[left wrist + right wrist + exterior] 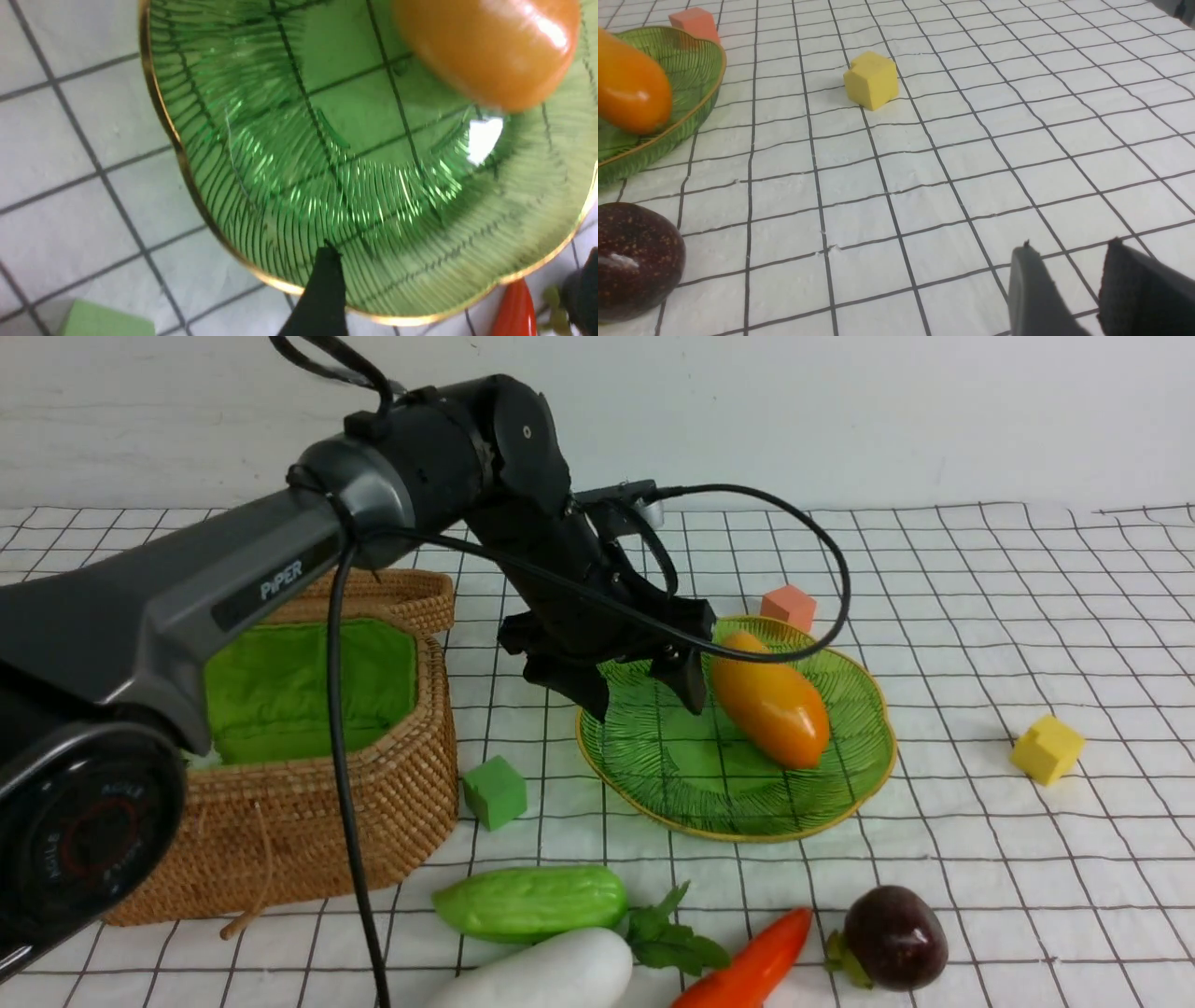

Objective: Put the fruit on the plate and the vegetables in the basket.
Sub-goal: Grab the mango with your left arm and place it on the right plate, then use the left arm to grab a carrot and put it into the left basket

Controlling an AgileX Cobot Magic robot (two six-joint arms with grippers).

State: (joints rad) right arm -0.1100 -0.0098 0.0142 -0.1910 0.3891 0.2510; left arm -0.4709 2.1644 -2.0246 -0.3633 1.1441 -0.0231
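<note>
Over the left side of the green glass plate (728, 835), my left pincer (639, 695) hung with its jaws spread wide and nothing between them. Just beside it the mango (770, 700) lay lengthwise on the ribbed glass, clear of my fingers. My right pincer (1069, 252) sat low over the checked cloth (1027, 616), jaws partly parted and empty, well apart from the yellow foam cube (872, 80).

The mangosteen (894, 936) rested on the cloth at the near right, close to the carrot (747, 966). The cucumber (530, 902) and the white radish (551, 975) lay further left, in front of the rattan basket (411, 775). What I could see of its green lining was bare. I saw no banana.

I judged the mangosteen to be light, hard plastic, glossy and round, so it would likely squirt or roll out of a shallow pinch. I would take it across its widest girth, a pad on each side of the dark body, clear of the green calyx. The plate was glass, so anything going onto it wanted a low, gentle set-down.
</note>
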